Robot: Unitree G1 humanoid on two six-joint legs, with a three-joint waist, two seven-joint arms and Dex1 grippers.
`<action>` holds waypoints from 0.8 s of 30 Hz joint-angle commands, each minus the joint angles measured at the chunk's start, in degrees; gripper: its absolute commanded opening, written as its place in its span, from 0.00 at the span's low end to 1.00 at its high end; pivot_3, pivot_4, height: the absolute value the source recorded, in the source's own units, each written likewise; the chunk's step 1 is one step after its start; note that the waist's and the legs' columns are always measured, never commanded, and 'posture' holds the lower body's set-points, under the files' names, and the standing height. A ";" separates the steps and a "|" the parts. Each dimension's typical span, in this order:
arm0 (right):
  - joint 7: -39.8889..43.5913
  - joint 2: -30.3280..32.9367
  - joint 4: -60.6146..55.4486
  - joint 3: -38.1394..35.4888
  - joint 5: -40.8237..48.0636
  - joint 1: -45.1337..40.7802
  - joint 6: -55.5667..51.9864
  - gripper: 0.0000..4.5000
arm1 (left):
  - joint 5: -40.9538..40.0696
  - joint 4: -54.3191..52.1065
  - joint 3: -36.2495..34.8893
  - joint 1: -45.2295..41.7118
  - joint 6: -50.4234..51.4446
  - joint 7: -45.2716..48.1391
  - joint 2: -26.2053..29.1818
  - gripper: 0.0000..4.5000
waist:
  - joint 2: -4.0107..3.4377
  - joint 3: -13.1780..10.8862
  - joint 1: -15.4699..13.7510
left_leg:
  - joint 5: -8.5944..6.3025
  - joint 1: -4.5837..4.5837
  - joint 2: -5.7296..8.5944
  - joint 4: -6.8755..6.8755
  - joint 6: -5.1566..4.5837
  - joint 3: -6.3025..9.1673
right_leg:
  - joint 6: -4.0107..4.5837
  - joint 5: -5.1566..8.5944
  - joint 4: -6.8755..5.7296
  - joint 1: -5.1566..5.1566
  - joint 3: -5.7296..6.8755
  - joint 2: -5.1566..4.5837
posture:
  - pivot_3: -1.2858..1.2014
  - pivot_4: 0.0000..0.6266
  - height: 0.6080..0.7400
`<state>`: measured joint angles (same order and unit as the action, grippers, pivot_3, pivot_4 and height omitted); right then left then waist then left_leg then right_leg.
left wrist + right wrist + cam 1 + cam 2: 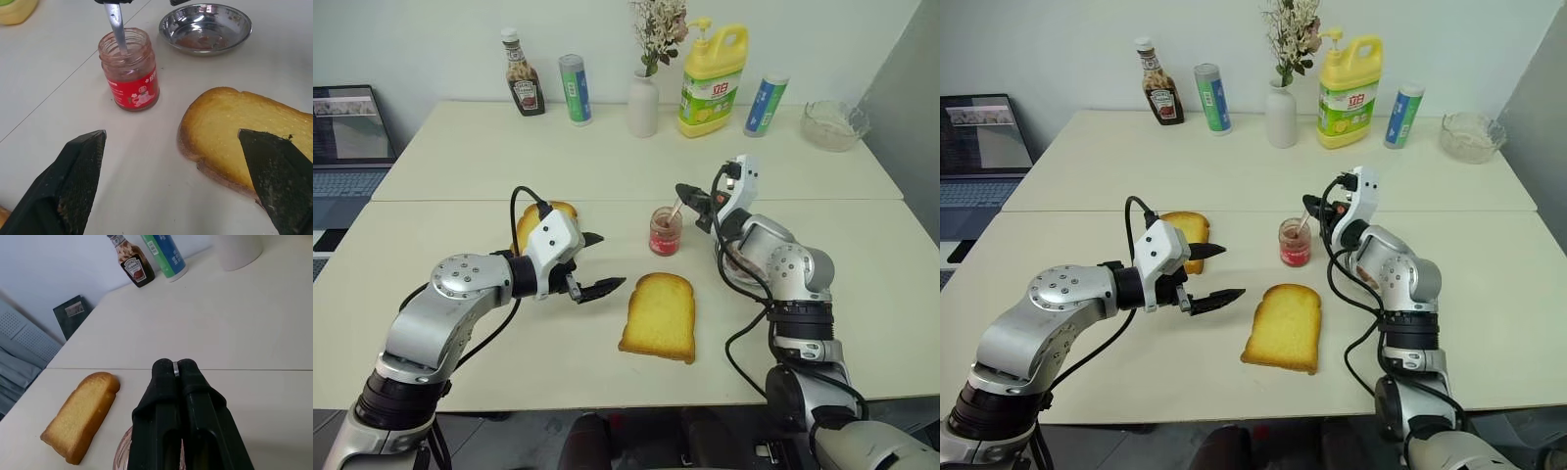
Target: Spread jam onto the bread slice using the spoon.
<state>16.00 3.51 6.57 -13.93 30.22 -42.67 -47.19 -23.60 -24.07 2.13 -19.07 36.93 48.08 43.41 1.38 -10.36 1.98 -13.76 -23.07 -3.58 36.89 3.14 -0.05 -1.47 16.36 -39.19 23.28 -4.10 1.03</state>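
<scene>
Near the middle of the tabletop, I am holding the right gripper (690, 199) over the small glass jar of jam (665, 231), jaws pinching the slim shiny spoon (116, 27) so its bowl is dipping into the red jam. The left gripper (594, 263) is waiting spread beside the pale, squarish bread slice (660, 315), toward the front edge.

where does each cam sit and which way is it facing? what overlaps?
Left and right eye views: on the head, facing forward and down over the table; both arms in frame.
Left wrist view: looks along the open left gripper at the jam, the bread slice and a steel dish.
Right wrist view: looks along the shut right gripper, which pinches the spoon, past a second slice.
Shared: jam jar, spoon.
</scene>
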 commanded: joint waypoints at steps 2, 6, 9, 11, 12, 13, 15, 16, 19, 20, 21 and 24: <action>-1.21 -0.17 -2.58 -1.30 2.49 -2.32 0.27 0.00 | 0.54 -0.41 0.03 -0.69 -1.53 0.13 -0.21 1.00 | 0.00 0.00 0.01 | 0.00 0.00 0.00 0.00 0.00 0.00 | 0.00 0.00 0.00 0.00 0.00 0.00 | 0.52 0.24 1.00; -3.13 -0.53 -2.37 -3.04 4.50 -2.77 -0.32 0.00 | 0.82 -0.14 0.26 -0.79 -1.91 0.29 -0.21 1.00 | 0.00 0.00 0.02 | 0.00 -0.01 0.00 0.00 0.00 0.01 | 0.00 0.00 0.01 0.00 0.00 0.00 | 0.52 0.24 1.00; -4.36 -0.74 -2.68 -4.03 6.15 -2.84 -1.09 0.00 | 0.89 -0.02 0.46 -0.86 -2.07 0.31 -0.26 1.00 | 0.00 0.00 0.01 | 0.00 -0.01 0.00 0.00 0.00 0.00 | 0.00 0.00 0.02 0.00 0.00 0.00 | 0.52 0.24 1.00; -5.09 -0.65 -2.93 -4.51 7.06 -2.86 -1.47 0.00 | 0.94 0.03 0.59 -0.83 -2.20 0.36 -0.26 1.00 | 0.00 0.00 0.02 | 0.00 -0.01 0.00 -0.01 0.00 0.00 | 0.00 0.00 0.02 0.00 0.00 0.00 | 0.52 0.24 1.00; -5.73 -0.69 -3.01 -5.07 7.81 -2.94 -1.74 0.00 | 0.96 0.07 0.65 -0.83 -2.25 0.36 -0.26 1.00 | 0.00 0.00 0.02 | 0.00 -0.01 0.00 -0.01 0.00 0.00 | 0.00 0.00 0.02 0.00 0.00 0.00 | 0.52 0.24 1.00; -6.20 -0.62 -3.14 -5.42 8.33 -2.99 -1.94 0.00 | 1.00 0.09 0.71 -0.83 -2.30 0.37 -0.25 1.00 | 0.00 0.00 0.02 | 0.00 -0.01 0.00 -0.01 0.00 0.00 | 0.00 0.00 0.02 0.00 0.00 0.00 | 0.52 0.24 1.00; -7.44 -0.82 -3.21 -6.43 9.73 -3.23 -2.41 0.00 | 1.05 0.19 0.77 -0.87 -2.39 0.41 -0.25 1.00 | 0.00 0.00 0.02 | 0.00 -0.01 0.00 -0.02 0.00 0.00 | 0.00 0.00 0.03 0.00 0.00 0.00 | 0.52 0.24 1.00; -8.05 -1.00 -3.19 -6.92 10.42 -3.37 -2.61 0.00 | 1.07 0.26 0.78 -0.90 -2.44 0.45 -0.25 1.00 | 0.00 0.00 0.03 | 0.00 -0.02 0.00 -0.01 0.00 0.00 | 0.00 0.00 0.03 0.00 0.00 0.00 | 0.52 0.24 1.00; -9.32 -0.59 -3.29 -7.50 11.55 -3.40 -3.09 0.00 | 1.20 0.40 0.84 -0.91 -2.67 0.49 -0.29 1.00 | 0.00 0.00 0.03 | 0.00 -0.01 0.00 -0.02 0.00 0.00 | 0.00 0.00 0.03 0.00 0.00 0.00 | 0.52 0.24 1.00; -9.53 -0.42 -3.34 -7.60 11.85 -3.39 -3.21 0.00 | 1.21 0.41 0.85 -0.90 -2.72 0.51 -0.29 1.00 | 0.00 0.00 0.04 | 0.00 -0.02 0.00 -0.02 0.00 0.00 | 0.00 0.00 0.04 0.00 0.00 0.00 | 0.52 0.24 1.00; -9.99 -0.53 -3.32 -8.04 12.45 -3.45 -3.38 0.00 | 1.23 0.41 0.84 -0.89 -2.73 0.52 -0.30 1.00 | 0.00 0.00 0.04 | 0.00 -0.02 0.00 -0.02 0.00 0.00 | 0.00 0.00 0.04 0.00 0.00 0.00 | 0.52 0.24 1.00; -11.10 -0.62 -3.36 -8.82 14.10 -3.61 -3.85 0.00 | 1.30 0.37 0.83 -0.81 -2.81 0.53 -0.34 1.00 | 0.00 0.00 0.04 | 0.00 -0.02 0.00 -0.03 0.00 -0.01 | 0.00 0.00 0.06 0.00 0.00 0.00 | 0.52 0.24 1.00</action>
<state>5.38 2.79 6.29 -21.56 41.95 -44.28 -50.95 -22.54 -22.65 3.16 -19.10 35.43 48.34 43.26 1.38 -10.36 2.02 -13.77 -23.09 -3.58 36.85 3.14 -0.05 -1.47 16.36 -39.13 23.28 -4.11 1.03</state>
